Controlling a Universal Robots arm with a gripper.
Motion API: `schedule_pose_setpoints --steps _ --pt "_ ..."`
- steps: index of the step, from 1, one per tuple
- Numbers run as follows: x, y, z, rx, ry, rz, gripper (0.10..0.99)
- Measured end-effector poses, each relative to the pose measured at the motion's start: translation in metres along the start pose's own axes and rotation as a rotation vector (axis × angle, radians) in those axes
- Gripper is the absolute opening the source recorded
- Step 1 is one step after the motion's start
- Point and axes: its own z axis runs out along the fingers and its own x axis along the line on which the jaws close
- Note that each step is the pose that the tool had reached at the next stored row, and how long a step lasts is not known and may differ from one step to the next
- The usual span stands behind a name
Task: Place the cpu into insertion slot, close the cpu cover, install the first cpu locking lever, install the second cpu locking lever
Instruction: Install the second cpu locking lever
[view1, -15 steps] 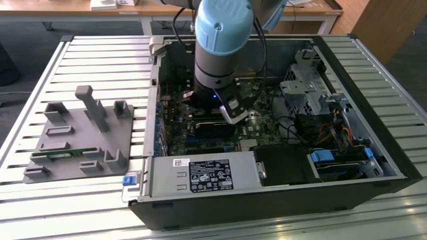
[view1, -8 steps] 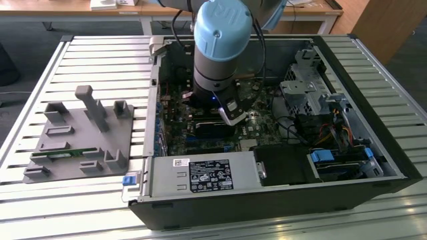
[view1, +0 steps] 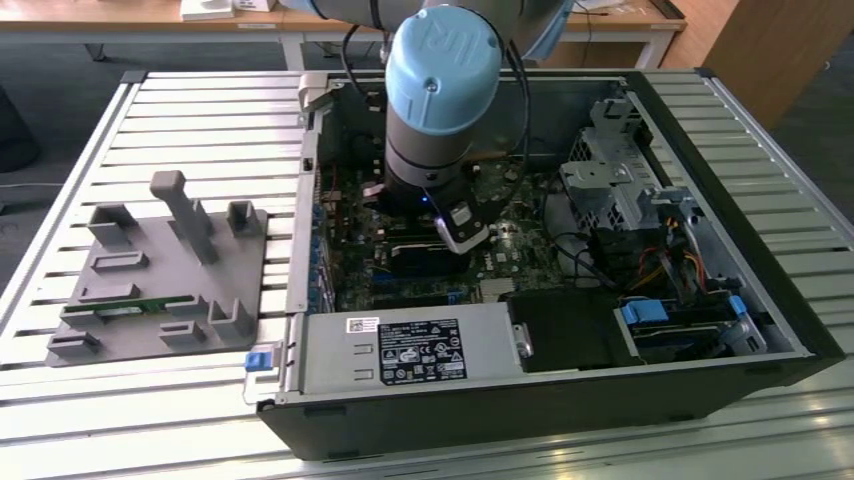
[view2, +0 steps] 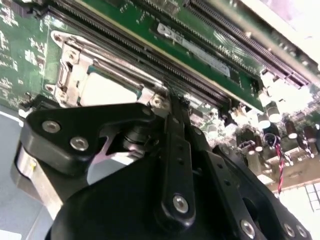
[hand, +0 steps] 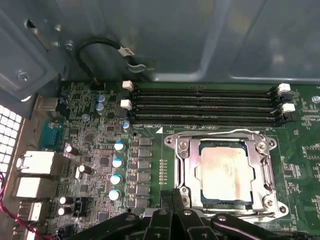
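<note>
The cpu (hand: 225, 172), with a dull silver top, lies flat in the insertion slot (hand: 186, 172) on the green board. The cpu cover (hand: 257, 167), a silver frame, lies shut over its edges. A thin silver lever (hand: 215, 133) runs along the socket's side nearest the memory slots. My gripper (hand: 172, 196) is shut, its black fingertips pressed together at one corner of the socket's rim, with nothing seen between them. In the second wrist view the gripper (view2: 172, 102) meets the cover's corner beside the cpu (view2: 107, 90). In the exterior view the gripper (view1: 454, 235) hangs low inside the open computer case.
Long black memory slots (hand: 205, 102) run beside the socket. Capacitors (hand: 117, 162) and rear ports (hand: 35, 175) stand on its other side. The case holds a power supply (view1: 407, 350), a drive cage (view1: 614, 180) and cables. A grey fixture (view1: 160, 270) sits at the exterior view's left.
</note>
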Motion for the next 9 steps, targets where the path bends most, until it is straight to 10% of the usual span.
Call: schedule_pose_setpoints --steps 9 --pt "0.0004 0.0052 -0.0133 0.000 0.0000 0.000 0.106"
